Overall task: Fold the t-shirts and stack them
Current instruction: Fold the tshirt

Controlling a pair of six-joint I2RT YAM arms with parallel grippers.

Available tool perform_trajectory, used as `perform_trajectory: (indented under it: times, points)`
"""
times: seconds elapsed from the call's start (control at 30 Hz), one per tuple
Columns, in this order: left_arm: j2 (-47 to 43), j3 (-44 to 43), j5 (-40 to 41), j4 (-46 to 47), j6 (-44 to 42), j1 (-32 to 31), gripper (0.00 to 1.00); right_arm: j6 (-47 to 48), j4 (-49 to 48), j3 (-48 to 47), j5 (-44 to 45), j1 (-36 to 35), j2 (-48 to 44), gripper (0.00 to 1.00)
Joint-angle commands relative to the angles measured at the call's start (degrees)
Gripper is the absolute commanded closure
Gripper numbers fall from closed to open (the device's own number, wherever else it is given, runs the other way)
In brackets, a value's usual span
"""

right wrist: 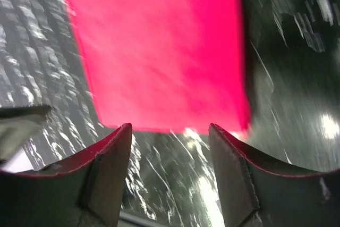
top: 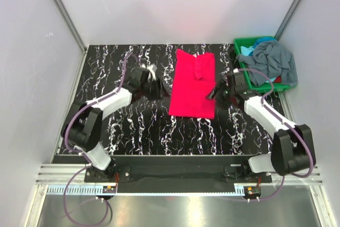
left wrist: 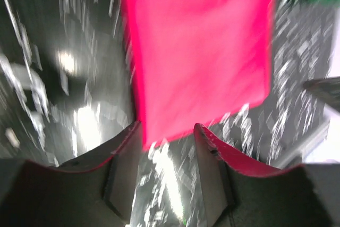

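Observation:
The magenta t-shirt point(top: 192, 84) lies flat on the black marbled table point(top: 138, 126), folded into a long strip with sleeves tucked in. It fills the upper part of the left wrist view point(left wrist: 202, 46) and the right wrist view point(right wrist: 159, 46). My left gripper point(top: 159, 87) is open and empty just beside the shirt's left edge. My right gripper point(top: 214, 94) is open and empty just beside the shirt's right edge. The slate grey-blue t-shirt point(top: 276, 62) is heaped on the green bin, with the light teal-blue t-shirt point(top: 246, 51) showing under it.
The green plastic bin point(top: 248, 41) stands at the table's back right corner. White walls with metal posts enclose the table on three sides. The arm bases sit on a rail at the near edge.

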State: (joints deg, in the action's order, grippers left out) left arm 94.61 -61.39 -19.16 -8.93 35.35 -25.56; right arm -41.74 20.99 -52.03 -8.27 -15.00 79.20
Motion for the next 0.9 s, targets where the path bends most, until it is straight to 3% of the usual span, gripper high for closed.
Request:
perform_trajectory:
  times: [0.0,0.3,0.53,0.87]
  points:
    - [-1.35,7.49,-9.93,8.75,6.21,-0.01,0.51,-7.91,2.74,6.66,-0.01,-0.11,-6.67,0.32]
    - [-0.39,13.92,-7.04,11.57,7.8,-3.61,0.48,-8.71,0.8,14.06,-0.87,-0.11,-9.5,0.37]
    - [1.37,16.65,-0.98,12.44,9.03,-5.55,0.48,-8.71,-10.07,20.38,1.14,-0.2,-8.01,0.39]
    - [2.86,19.64,3.95,17.27,11.58,-5.64,0.49,-9.94,-16.77,26.71,5.98,-0.03,-7.92,0.42]
